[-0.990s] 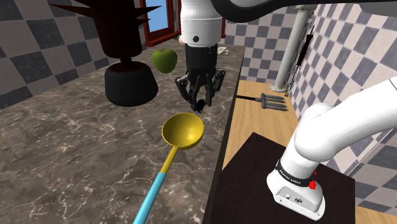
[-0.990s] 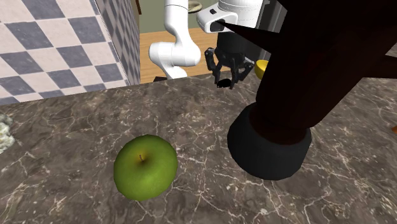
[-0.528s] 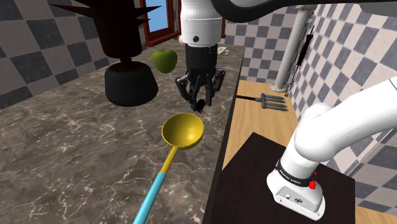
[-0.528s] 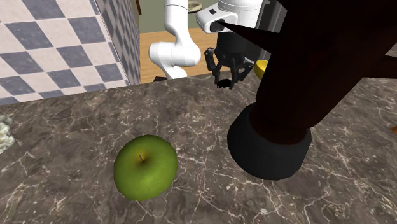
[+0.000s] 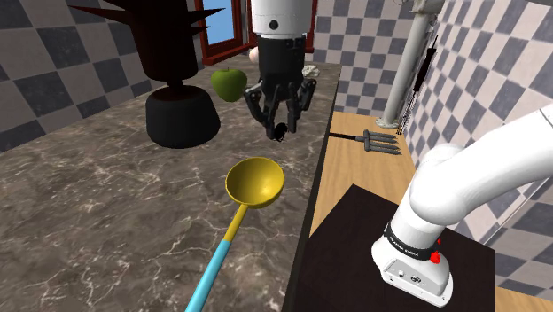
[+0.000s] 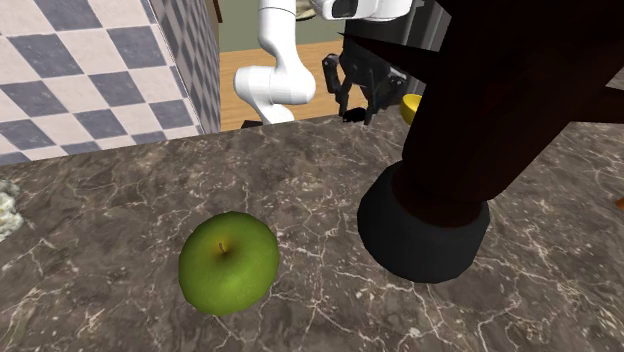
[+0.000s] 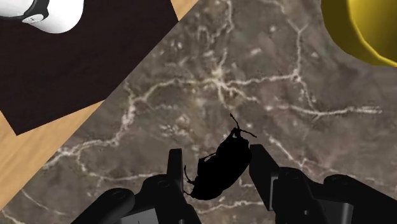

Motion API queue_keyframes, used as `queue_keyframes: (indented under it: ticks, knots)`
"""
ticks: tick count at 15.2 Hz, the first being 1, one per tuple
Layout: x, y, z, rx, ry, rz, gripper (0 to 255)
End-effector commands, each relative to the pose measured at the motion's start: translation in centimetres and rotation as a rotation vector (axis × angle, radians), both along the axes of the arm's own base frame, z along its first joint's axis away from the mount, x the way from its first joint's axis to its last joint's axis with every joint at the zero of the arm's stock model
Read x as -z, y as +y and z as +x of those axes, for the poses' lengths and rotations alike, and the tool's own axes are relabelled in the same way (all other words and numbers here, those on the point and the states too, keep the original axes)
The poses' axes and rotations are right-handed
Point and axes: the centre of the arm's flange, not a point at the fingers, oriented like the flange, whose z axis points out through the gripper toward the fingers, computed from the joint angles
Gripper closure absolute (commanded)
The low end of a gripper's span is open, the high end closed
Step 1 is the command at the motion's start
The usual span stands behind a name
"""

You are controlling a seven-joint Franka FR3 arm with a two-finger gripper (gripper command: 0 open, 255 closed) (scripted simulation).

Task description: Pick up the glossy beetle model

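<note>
Beetle model (image 7: 219, 170) is sitting between the fingers (image 7: 262, 168), hanging just over the marble near the counter edge on the stand (image 5: 354, 257) side, and by my read it's clear of the surface. Gripper (image 5: 280, 129) is clamping it. In the wrist view both black fingers are pressing on the body flanks, with head and antennae poking out ahead of the tips and legs trailing back toward the palm.

Running down by size:
- The dark veined counter (image 5: 106, 222) is taking up most of the shoulder view.
- The black pot (image 5: 182, 120) with its dark spiky plant is standing toward that view's upper left.
- The ladle (image 5: 254, 183), yellow bowl and blue handle, is lying just below the gripper in that view.
- The green apple (image 5: 229, 82) is sitting further back, beside the pot.

None of them are touching the beetle.

Handling: I'm judging it light and rigid, with a slick shell and thin legs and antennae that would be first to snap. The body is the only sane place to hold, across its widest part, which is where the fingers are sitting. It's lying skewed between them, so I'm expecting it could pivot or slip if I'm jerking the arm.

Versus half a second back: the hand is riding higher in both exterior views. The tips are no longer down at the marble, and the beetle is coming up with them. Ladle, apple and pot aren't shifting.
</note>
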Motion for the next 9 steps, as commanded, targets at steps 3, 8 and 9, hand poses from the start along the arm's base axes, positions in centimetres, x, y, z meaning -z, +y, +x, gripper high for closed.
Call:
queue_keyframes:
  ticks: [3,8,9]
  knots:
    - [-2.1,-0.1,0.1,0.0,0.0,0.0,255]
    - [-4.3,-0.1,0.1,0.0,0.0,0.0,255]
    - [-4.3,-0.1,0.1,0.0,0.0,0.0,255]
